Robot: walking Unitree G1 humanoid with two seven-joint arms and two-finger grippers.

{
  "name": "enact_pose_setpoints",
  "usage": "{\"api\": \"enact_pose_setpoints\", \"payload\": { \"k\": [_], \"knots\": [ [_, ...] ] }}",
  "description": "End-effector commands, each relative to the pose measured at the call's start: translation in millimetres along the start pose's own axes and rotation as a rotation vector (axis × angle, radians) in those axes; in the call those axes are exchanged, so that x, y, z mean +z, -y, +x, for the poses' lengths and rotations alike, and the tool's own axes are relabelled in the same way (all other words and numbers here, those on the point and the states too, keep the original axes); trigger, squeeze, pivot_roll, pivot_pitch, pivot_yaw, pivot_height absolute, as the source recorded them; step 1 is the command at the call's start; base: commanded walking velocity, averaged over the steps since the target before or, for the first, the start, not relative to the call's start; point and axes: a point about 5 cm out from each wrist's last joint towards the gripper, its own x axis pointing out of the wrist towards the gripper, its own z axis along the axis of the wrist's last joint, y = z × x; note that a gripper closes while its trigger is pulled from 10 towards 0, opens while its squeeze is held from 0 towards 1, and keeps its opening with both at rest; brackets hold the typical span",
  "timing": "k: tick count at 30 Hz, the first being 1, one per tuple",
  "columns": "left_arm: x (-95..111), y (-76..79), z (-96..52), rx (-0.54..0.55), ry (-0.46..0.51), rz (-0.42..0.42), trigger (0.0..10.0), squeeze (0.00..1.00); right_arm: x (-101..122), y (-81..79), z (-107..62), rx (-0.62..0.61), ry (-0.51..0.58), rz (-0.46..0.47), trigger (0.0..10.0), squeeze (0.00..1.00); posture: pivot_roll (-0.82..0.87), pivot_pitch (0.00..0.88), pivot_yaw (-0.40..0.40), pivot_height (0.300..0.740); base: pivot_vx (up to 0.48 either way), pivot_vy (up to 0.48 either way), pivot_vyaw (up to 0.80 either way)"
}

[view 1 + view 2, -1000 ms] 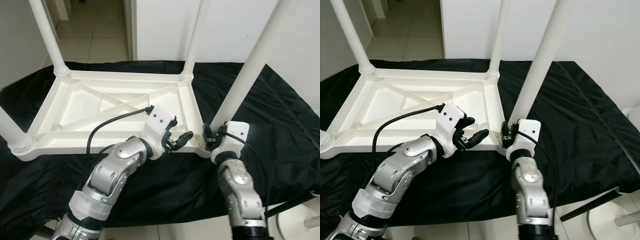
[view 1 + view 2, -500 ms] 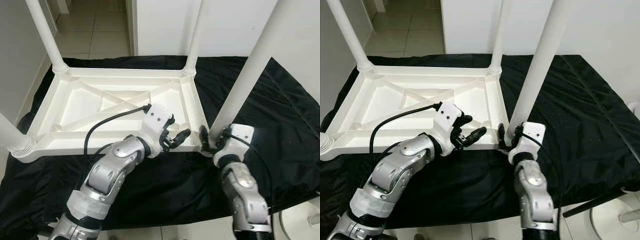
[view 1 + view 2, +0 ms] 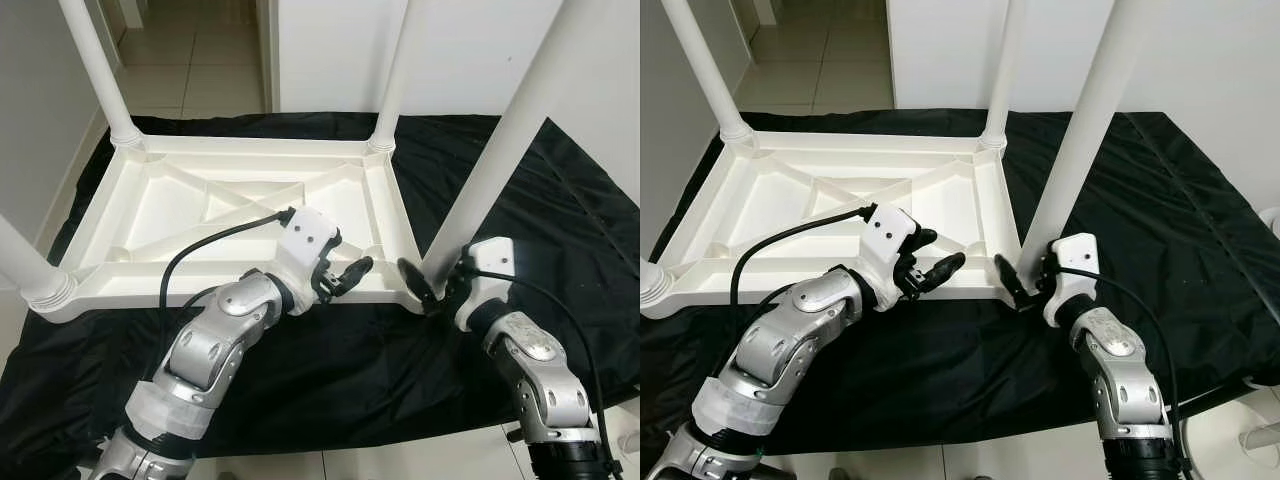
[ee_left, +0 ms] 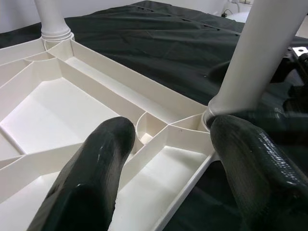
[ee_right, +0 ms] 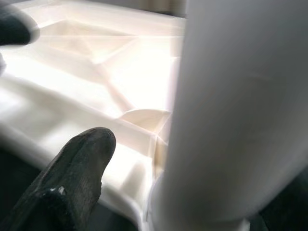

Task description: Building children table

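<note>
The white plastic children's table (image 3: pixel 250 210) lies upside down on a black cloth (image 3: pixel 560 220), its ribbed underside facing up and its four white legs standing upright from the corners. The near right leg (image 3: pixel 500 150) rises from the corner socket closest to the robot's right side, and both arms work at that corner. The left gripper (image 3: pixel 340 275) hovers over the near long rim of the upturned top, just left of that corner, with its two black fingers (image 4: pixel 101 163) spread wide and holding nothing; in the left wrist view the corner socket and the base of the leg sit between and just beyond the fingertips. The right gripper (image 3: pixel 432 285) is at the foot of the same leg, coming in from the right side of the corner; one black finger (image 5: pixel 72 178) shows on the table-top side of the leg's base, very near or touching the rim, while the other finger is hidden behind the leg, so whether it grips the leg cannot be told. The far legs (image 3: pixel 95 70) stand well apart from both grippers, near a tiled floor (image 3: pixel 200 80) and a white wall (image 3: pixel 460 50).
</note>
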Motion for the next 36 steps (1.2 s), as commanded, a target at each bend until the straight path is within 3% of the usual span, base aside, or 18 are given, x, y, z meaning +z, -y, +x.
{"api": "enact_pose_setpoints", "payload": {
  "k": [1,7,8,10,20,21,22,23,31,33,34,35,36],
  "knots": [
    [1,4.2,-0.1,-0.04,-0.009,0.011,10.0,0.0,1,-1.3,1.1,0.043,0.01,-0.005,10.0,0.0,-0.05,0.053,-0.026,0.74,0.0,0.0,0.0],
    [0,9.1,1.3,-0.067,-0.035,-0.013,10.0,0.0,-3,11.3,2.7,0.1,-0.037,-0.048,10.0,0.0,-0.05,0.042,-0.027,0.74,0.0,0.0,0.0],
    [1,12.7,1.6,-0.098,-0.034,-0.029,10.0,0.0,-8,17.5,2.1,0.112,-0.064,-0.059,0.2,0.0,-0.05,0.037,-0.026,0.74,0.0,0.0,0.0],
    [1,13.8,1.6,-0.109,-0.031,-0.032,10.0,0.0,-11,19.5,1.5,0.116,-0.073,-0.064,0.0,0.0,-0.05,0.037,-0.026,0.74,0.0,0.0,0.0],
    [1,14.7,4.8,-0.107,-0.018,-0.018,10.0,0.0,-17,13.1,-3.3,0.093,-0.054,0.005,0.0,0.0,-0.06,0.022,-0.033,0.74,0.0,0.0,0.0],
    [0,15.3,5.2,-0.105,-0.019,-0.017,10.0,0.0,-17,11.3,-3.8,0.086,-0.045,0.022,4.4,0.0,-0.06,0.019,-0.037,0.74,0.0,0.0,0.0],
    [0,15.3,5.2,-0.105,-0.019,-0.017,10.0,0.0,-17,11.3,-3.8,0.086,-0.045,0.022,4.4,0.0,-0.06,0.019,-0.037,0.74,0.0,0.0,0.0],
    [0,15.5,5.7,-0.1,-0.02,-0.012,10.0,0.0,-17,8.3,-4.2,0.076,-0.029,0.045,10.0,0.0,-0.06,0.016,-0.043,0.74,0.0,0.0,0.0],
    [-2,12.6,6.4,-0.075,-0.018,-0.016,10.0,0.0,-20,-3.2,-5.4,0.006,-0.007,0.086,10.0,0.0,-0.08,0.0,-0.048,0.74,0.0,0.0,0.0],
    [-4,7.9,6.9,-0.053,-0.023,-0.01,10.0,0.0,-25,-11.8,-7.1,-0.133,-0.017,0.106,10.0,0.0,-0.09,0.0,-0.039,0.74,0.0,0.0,0.0],
    [-4,7.9,6.9,-0.053,-0.023,-0.01,10.0,0.0,-25,-11.8,-7.1,-0.133,-0.017,0.106,10.0,0.0,-0.09,0.0,-0.039,0.74,0.0,0.0,0.0],
    [-7,4.6,7.4,-0.038,-0.031,-0.001,10.0,0.0,-28,-14.3,-8.2,-0.235,-0.032,0.127,10.0,0.0,-0.09,0.0,-0.036,0.74,0.0,0.0,0.0],
    [-7,4.6,7.4,-0.038,-0.031,-0.001,10.0,0.0,-28,-14.3,-8.2,-0.235,-0.032,0.127,10.0,0.0,-0.09,0.0,-0.036,0.74,0.0,0.0,0.0]
  ]
}}
